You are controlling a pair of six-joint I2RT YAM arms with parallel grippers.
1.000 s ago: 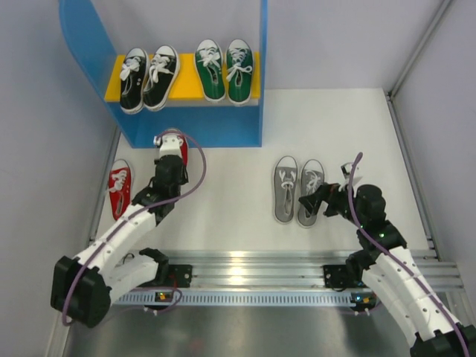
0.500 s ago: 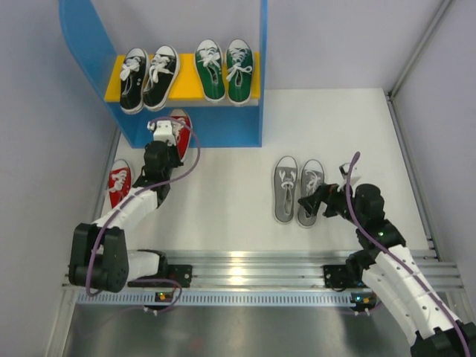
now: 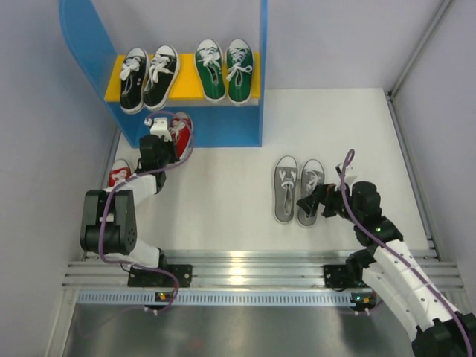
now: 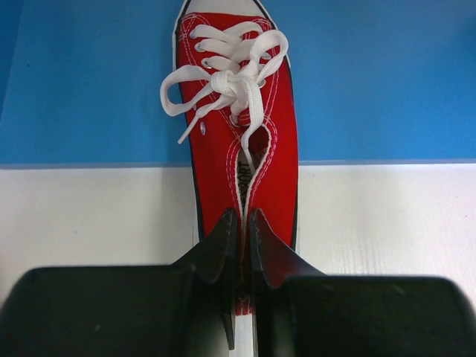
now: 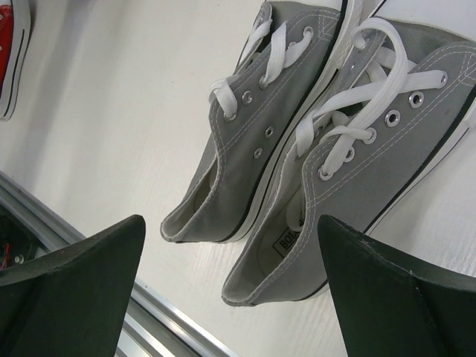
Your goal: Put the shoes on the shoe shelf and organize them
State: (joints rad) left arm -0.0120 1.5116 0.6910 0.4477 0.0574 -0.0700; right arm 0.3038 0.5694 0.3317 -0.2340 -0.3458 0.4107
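Observation:
The blue shoe shelf [image 3: 82,44] stands at the back left. On its yellow board [image 3: 186,88] sit the black pair [image 3: 149,78] and the green pair [image 3: 225,69]. My left gripper [image 3: 166,146] is shut on the heel collar of a red shoe [image 3: 181,128]. The shoe's toe lies on the blue lower level [image 4: 372,82] and its heel on the white table. In the left wrist view the left gripper [image 4: 244,232] pinches that red shoe [image 4: 242,141]. The other red shoe [image 3: 117,175] lies by the left arm. My right gripper [image 3: 312,202] is open behind the heels of the grey pair [image 3: 297,190].
In the right wrist view the right gripper [image 5: 230,227] spreads wide around the heels of the two grey shoes [image 5: 372,163], which lie side by side. Aluminium rails [image 3: 245,268] run along the near edge. Grey walls close in the left and right sides.
My left arm has stretched forward and carried the lifted red shoe to the shelf and lowered it, so its toe now lies on the blue lower level. The right arm has barely moved.

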